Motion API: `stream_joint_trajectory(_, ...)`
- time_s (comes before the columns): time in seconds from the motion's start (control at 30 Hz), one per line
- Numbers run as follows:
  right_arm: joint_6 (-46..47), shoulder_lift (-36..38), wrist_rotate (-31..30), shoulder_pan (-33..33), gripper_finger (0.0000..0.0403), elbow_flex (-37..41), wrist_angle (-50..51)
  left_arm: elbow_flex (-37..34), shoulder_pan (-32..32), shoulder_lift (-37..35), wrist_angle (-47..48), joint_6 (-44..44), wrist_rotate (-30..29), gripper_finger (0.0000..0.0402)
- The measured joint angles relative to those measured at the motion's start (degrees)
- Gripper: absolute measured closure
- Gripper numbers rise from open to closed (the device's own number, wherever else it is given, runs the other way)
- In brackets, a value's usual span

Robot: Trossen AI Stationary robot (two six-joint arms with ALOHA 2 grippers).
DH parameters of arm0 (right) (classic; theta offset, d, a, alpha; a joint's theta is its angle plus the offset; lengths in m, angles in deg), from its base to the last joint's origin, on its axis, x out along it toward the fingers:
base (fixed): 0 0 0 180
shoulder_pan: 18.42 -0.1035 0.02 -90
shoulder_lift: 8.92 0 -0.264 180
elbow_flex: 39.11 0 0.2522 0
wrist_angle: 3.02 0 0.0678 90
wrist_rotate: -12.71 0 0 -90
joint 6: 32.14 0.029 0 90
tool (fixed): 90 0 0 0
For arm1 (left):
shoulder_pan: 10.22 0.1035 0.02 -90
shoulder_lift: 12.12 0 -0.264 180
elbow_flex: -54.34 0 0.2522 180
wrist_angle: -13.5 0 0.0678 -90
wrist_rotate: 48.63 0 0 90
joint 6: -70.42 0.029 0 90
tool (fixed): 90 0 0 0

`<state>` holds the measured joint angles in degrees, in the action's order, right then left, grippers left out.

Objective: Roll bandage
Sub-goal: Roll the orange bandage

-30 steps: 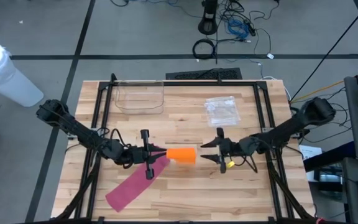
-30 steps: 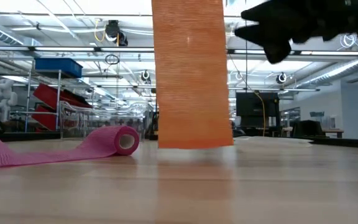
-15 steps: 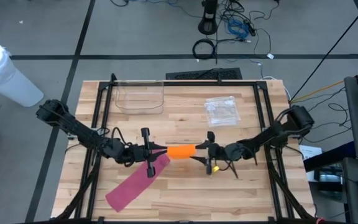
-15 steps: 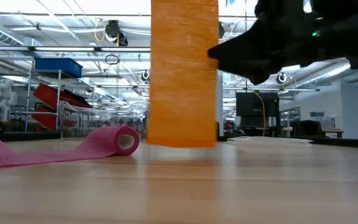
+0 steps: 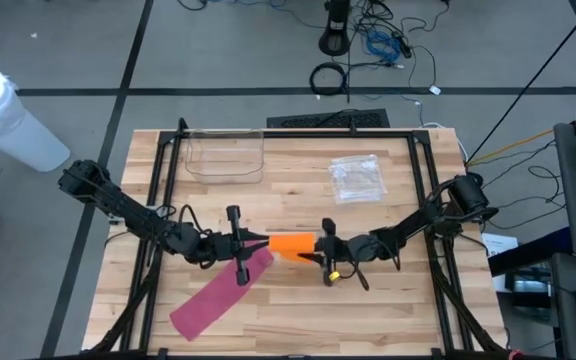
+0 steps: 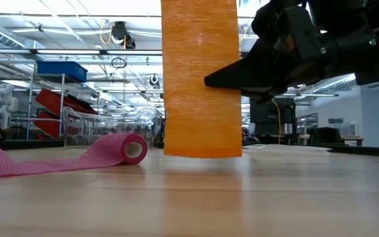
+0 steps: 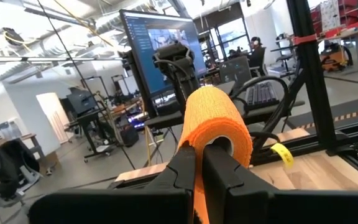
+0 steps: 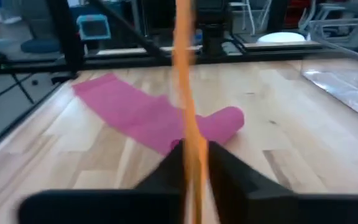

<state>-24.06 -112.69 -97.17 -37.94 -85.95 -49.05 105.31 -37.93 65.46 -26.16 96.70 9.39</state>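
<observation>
Two grippers pinching one orange bandage [image 5: 290, 244] above mid-table, left gripper [image 5: 252, 241] clamped on the rolled end, right gripper [image 5: 313, 251] closed on the flat loose end.
Likely light, soft, stretchy; best gripped at roll core and strip edge. Pink bandage [image 5: 213, 298] lying half unrolled just beside; open wood toward the near edge.

low view: orange bandage [image 6: 201, 79] was cut off by the top edge | right wrist view: right hand [image 8: 194, 163] was blurred | left wrist view: left hand [image 7: 199, 171] covered the roll's lower part
</observation>
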Motion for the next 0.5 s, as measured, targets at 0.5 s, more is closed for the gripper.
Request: stream_joint_trajectory(0.5,1.75,0.0,0.88,-5.59,0.0403,-0.33,-1.22,0.0,0.13,0.0,0.62,1.54,-6.39,0.0391)
